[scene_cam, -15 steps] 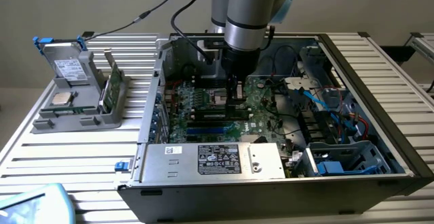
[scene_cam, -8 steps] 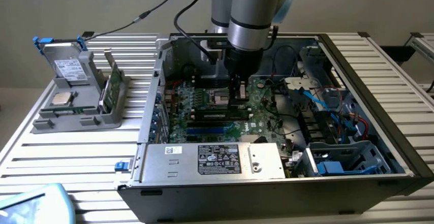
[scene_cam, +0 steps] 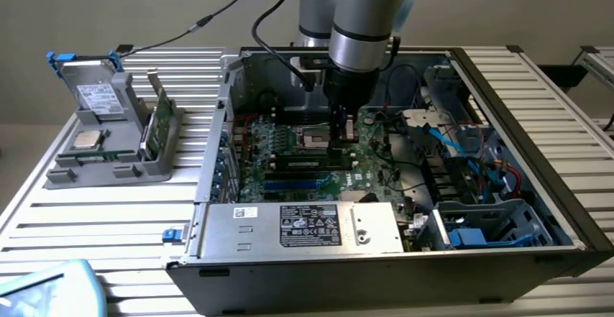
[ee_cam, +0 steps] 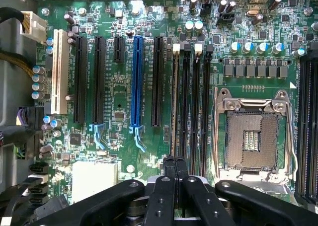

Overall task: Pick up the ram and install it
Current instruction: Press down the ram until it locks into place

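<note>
At the exterior view's left, on the slatted table, a grey holder (scene_cam: pixel 67 177) carries spare parts, among them a drive in a blue-tabbed carrier (scene_cam: pixel 96 94) and a wider green card (scene_cam: pixel 159 119) standing on edge. No thin memory stick can be made out in it.

Just to its right lies the open computer case (scene_cam: pixel 384 281), its motherboard facing up. The ram (scene_cam: pixel 307 164) is inside, standing on edge in the memory slot nearest the long blue expansion slot (ee_cam: pixel 136 82). It runs the slot's full length. In the wrist view it reads as a thin line down that slot, while the neighbouring black memory slots are bare.

The gripper (scene_cam: pixel 344 141) hangs straight down over the end of that stick. Its fingers (ee_cam: pixel 170 186) are drawn together, with nothing visible between them. Whether the tips press on the stick's top edge cannot be told.

Left of the gripper sits the empty processor socket (ee_cam: pixel 251 139); further right are blue cables (scene_cam: pixel 461 144) and drive bays.

By this showing the pick-up is over and the stick is placed in its slot. Whether it is pushed fully home and its end clips have latched cannot be told, so that may be left.
</note>
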